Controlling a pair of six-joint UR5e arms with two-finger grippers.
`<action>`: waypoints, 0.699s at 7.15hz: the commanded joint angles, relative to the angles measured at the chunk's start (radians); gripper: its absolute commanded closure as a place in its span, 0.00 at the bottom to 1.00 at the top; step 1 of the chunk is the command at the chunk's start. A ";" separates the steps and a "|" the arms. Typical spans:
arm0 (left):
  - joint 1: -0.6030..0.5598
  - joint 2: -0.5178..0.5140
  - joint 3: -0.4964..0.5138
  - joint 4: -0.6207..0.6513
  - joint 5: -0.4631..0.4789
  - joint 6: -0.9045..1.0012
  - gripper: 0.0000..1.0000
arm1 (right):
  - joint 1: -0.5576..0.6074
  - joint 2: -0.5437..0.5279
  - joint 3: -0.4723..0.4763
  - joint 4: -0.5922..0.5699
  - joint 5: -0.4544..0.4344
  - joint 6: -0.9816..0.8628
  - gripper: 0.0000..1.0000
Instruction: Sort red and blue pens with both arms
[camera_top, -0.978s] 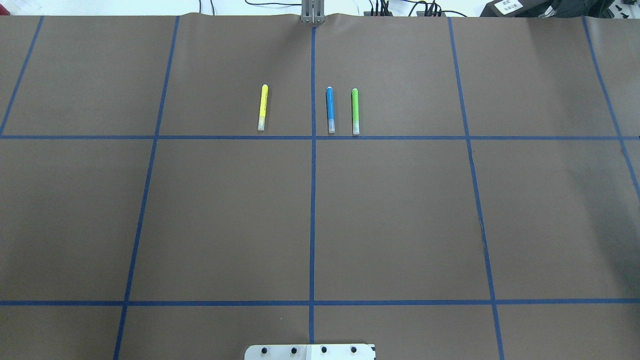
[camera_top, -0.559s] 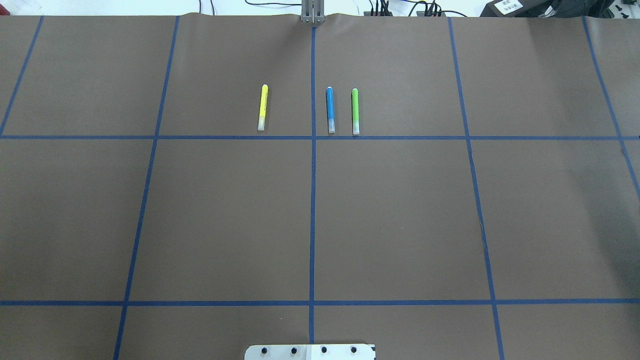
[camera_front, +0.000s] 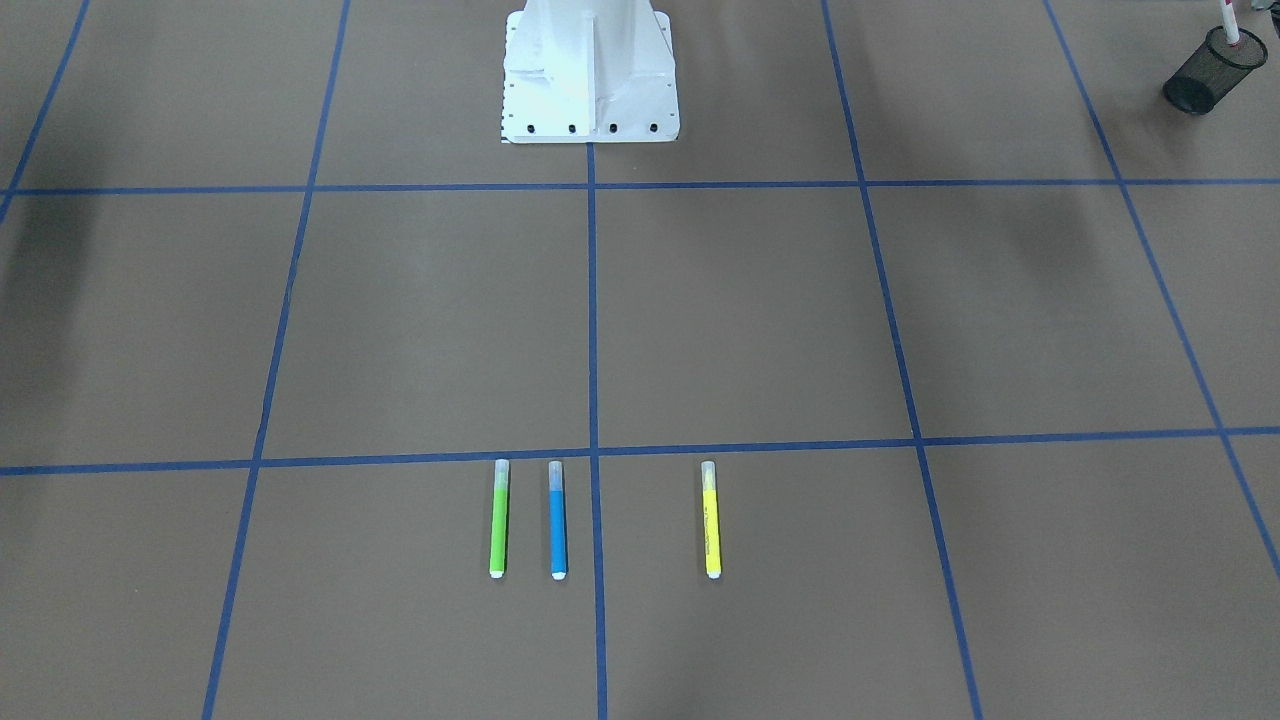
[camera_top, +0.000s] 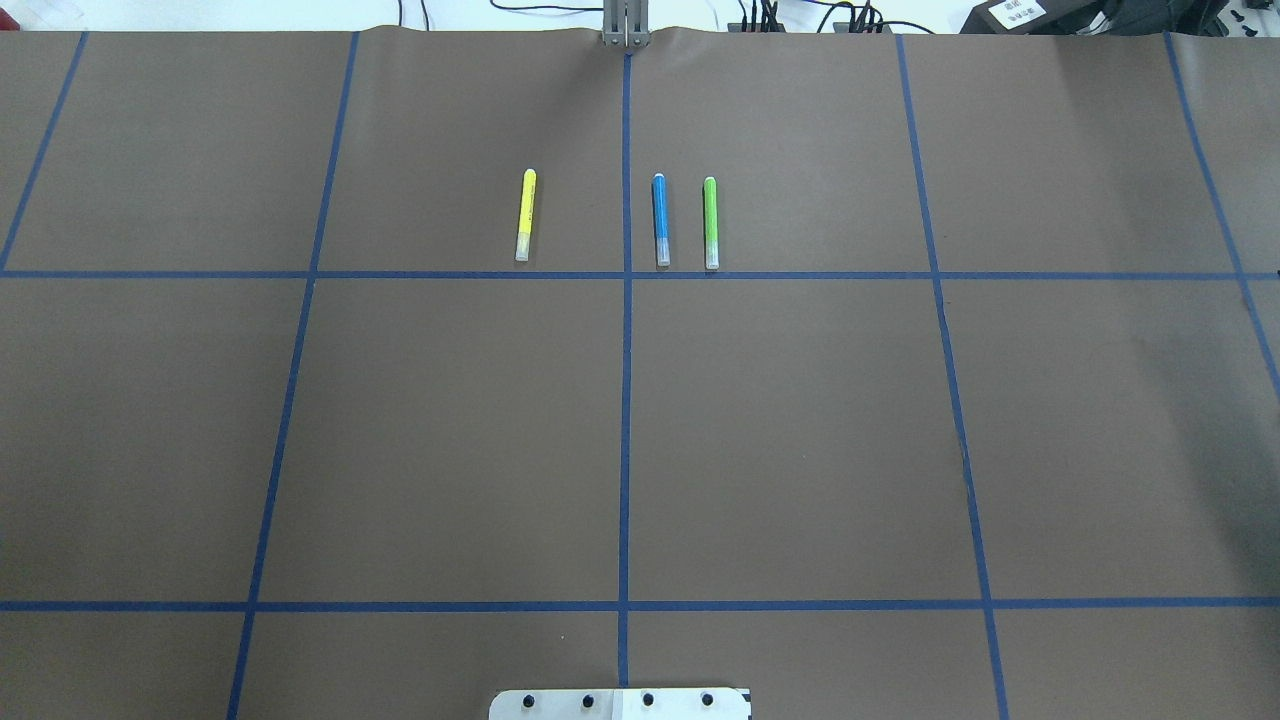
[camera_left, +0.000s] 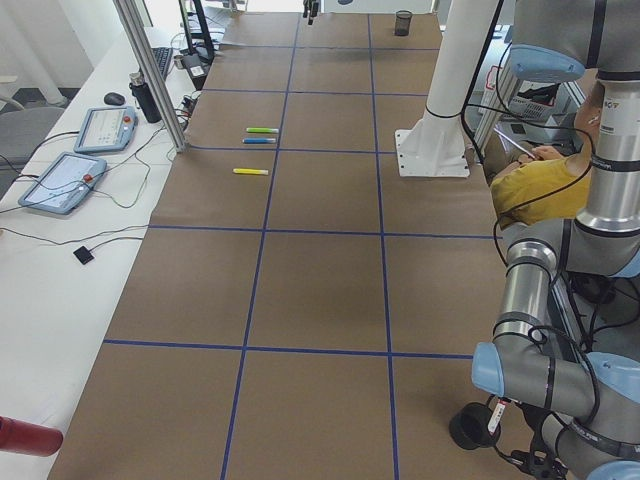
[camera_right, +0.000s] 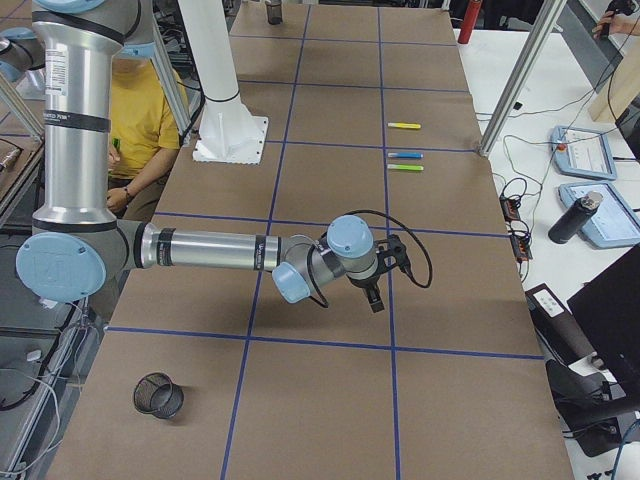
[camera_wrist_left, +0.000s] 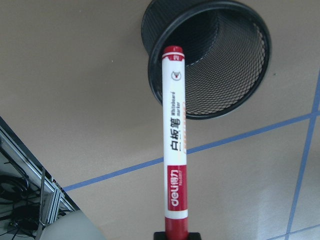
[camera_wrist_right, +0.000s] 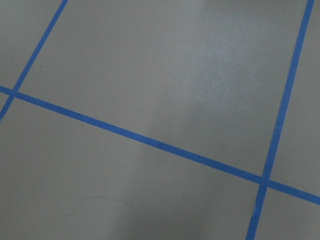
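The white marker with red cap and red end (camera_wrist_left: 176, 140) is clamped by the left fingers (camera_wrist_left: 195, 236), its tip held over the black mesh cup (camera_wrist_left: 220, 75) at the wrist picture's top, likely so it can be dropped in. The slim sky-blue pen (camera_top: 660, 220) is laid flat on the brown tabletop (camera_top: 800, 420), upper middle of the overhead picture, just beside a slim lime-green pen (camera_top: 711, 222). The right fingers (camera_right: 376, 297) are wide open.
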 joint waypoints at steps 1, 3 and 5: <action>0.001 -0.010 0.015 -0.011 -0.020 -0.009 1.00 | 0.000 0.000 -0.001 -0.001 0.000 0.000 0.00; 0.003 -0.015 0.015 -0.028 -0.021 -0.045 0.99 | 0.000 0.000 -0.002 -0.001 0.000 0.000 0.00; 0.001 -0.012 0.018 -0.030 -0.020 -0.037 0.52 | 0.000 0.000 0.000 0.000 0.000 0.000 0.00</action>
